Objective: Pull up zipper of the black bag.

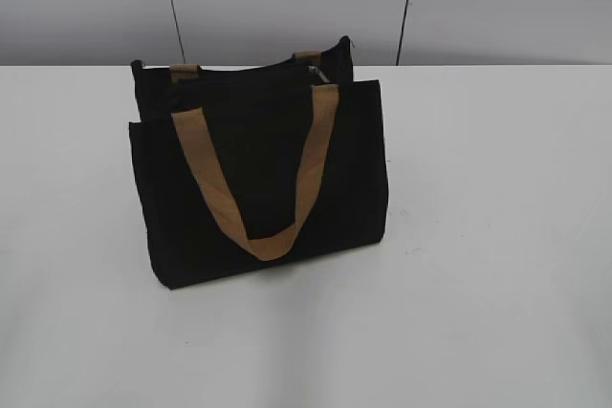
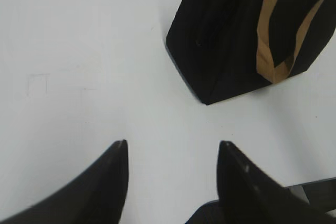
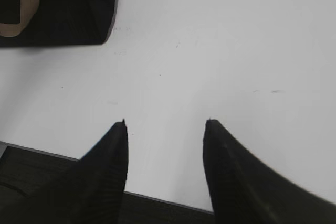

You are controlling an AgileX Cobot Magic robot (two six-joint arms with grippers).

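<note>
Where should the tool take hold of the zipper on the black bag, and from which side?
Grip the small silvery pull tab at the right end of the black bag's top edge. Probably come from above on the right: the bag stands upright, and the tab lies behind the tan handle.

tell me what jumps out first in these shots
The black bag stands upright mid-table, one tan handle drooping down its front. A small silvery pull tab glints at the top edge, right of centre. Both grippers, left and right, hang open over bare white table, apart from the bag.
</note>
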